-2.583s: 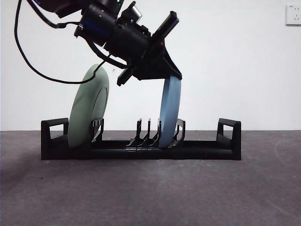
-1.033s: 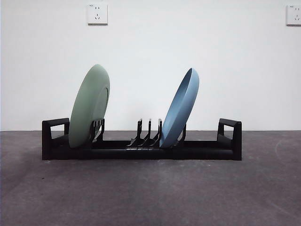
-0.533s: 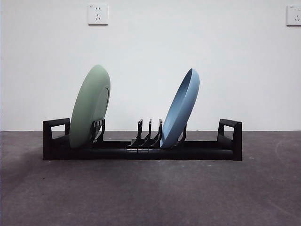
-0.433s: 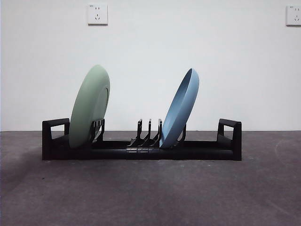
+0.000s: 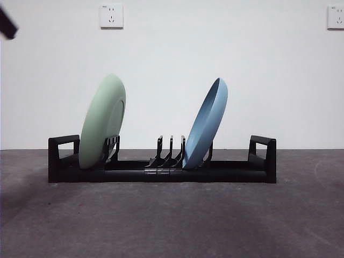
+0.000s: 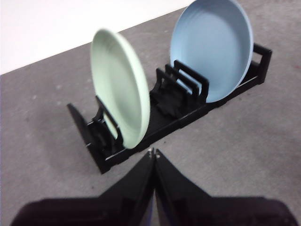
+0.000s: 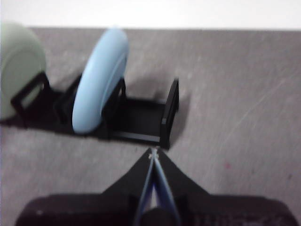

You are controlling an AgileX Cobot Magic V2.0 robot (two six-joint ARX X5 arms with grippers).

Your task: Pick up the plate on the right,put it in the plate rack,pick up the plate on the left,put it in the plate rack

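The black plate rack [image 5: 161, 171] stands across the middle of the table. A green plate [image 5: 102, 122] leans in the dividers near the rack's left end, and a blue plate [image 5: 206, 124] leans in dividers right of the middle. Both plates show again in the wrist views: green plate [image 6: 121, 87], blue plate [image 6: 212, 47], green plate, blue plate [image 7: 99, 79]. My left gripper [image 6: 153, 153] is shut and empty, pulled back from the rack [image 6: 174, 110]. My right gripper [image 7: 154, 152] is shut and empty, off the rack's [image 7: 141, 120] end handle. Only a black tip [image 5: 6, 22] shows at the front view's top left corner.
The dark grey table [image 5: 172, 215] runs back to a white wall. The wall carries two sockets, one socket [image 5: 110, 15] at the upper left and another socket [image 5: 335, 16] at the upper right.
The arm that held the blue plate upright has let go and left the front view. The blue plate now leans right in its slot. A black tip has come in at top left.
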